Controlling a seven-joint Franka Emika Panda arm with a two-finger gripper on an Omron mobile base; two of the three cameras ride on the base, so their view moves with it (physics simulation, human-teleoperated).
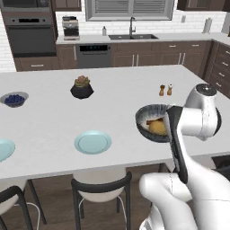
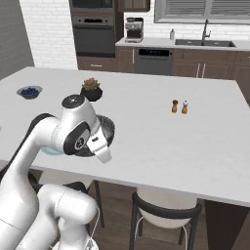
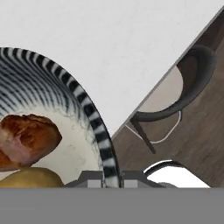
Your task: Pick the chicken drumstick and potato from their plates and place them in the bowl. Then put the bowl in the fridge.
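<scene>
The broad white kitchen island counter spans the middle of both base views, with dark-framed stools tucked under its near edge. The white Franka arm rises from the lower right of the left base view, bends at a rounded elbow at right centre and reaches leftward and down over the counter's near part; in the right base view it climbs from the lower left, folds over at centre left and angles its hand down over the same spot. There, held up in the air, is the deep round dark grey bowl with a striped, speckled inside, at right of centre in the left base view and half hidden behind the wrist in the right base view. The two-finger gripper is closed tight on the bowl's rim, which runs up between the fingertips at the bottom centre of the hand view. Inside the bowl, at the lower left of the hand view, lie the reddish-brown cooked chicken drumstick and, just below and touching it, the rounded golden-brown potato. A flat pale turquoise plate lies bare at lower centre-left of the left base view, and a second such plate is cut by the left edge.
</scene>
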